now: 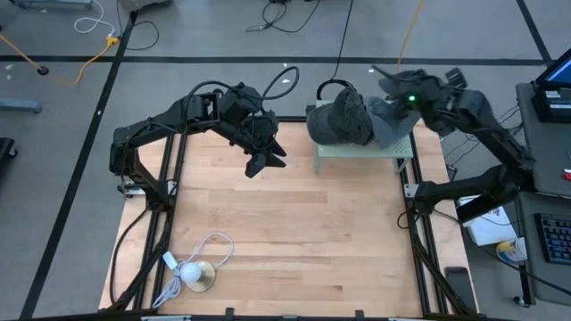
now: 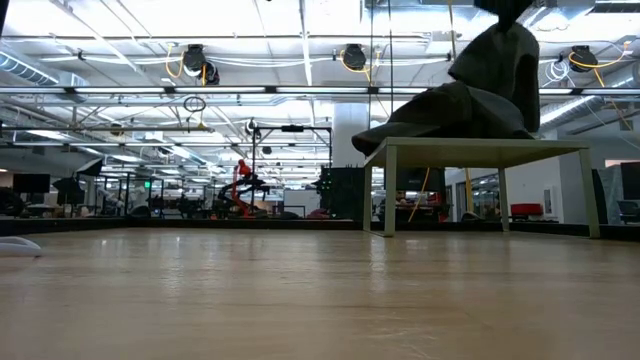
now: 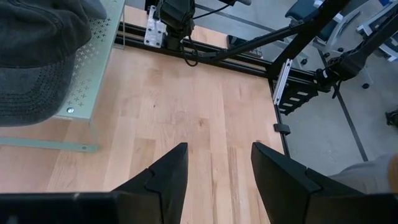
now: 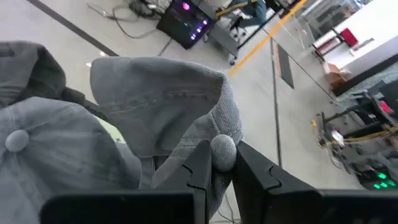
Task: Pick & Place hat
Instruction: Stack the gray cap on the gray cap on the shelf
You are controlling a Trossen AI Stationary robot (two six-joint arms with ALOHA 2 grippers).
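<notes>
The right pincer (image 4: 217, 163) is pinching the grey hat (image 1: 379, 120) by only its crown button (image 4: 222, 151), risking slippage, while the left pincer (image 3: 214, 168) is waiting open.

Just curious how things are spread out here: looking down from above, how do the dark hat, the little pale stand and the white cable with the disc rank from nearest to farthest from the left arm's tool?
From the left tool:
1. Stand, just to its right.
2. Hat, on the stand, slightly farther back.
3. Cable with disc, near front-left corner, clearly farthest.

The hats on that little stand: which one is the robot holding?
The lighter grey hat at the right side of the stand; the right gripper pinches its top button. The darker hat beside it sits untouched.
</notes>
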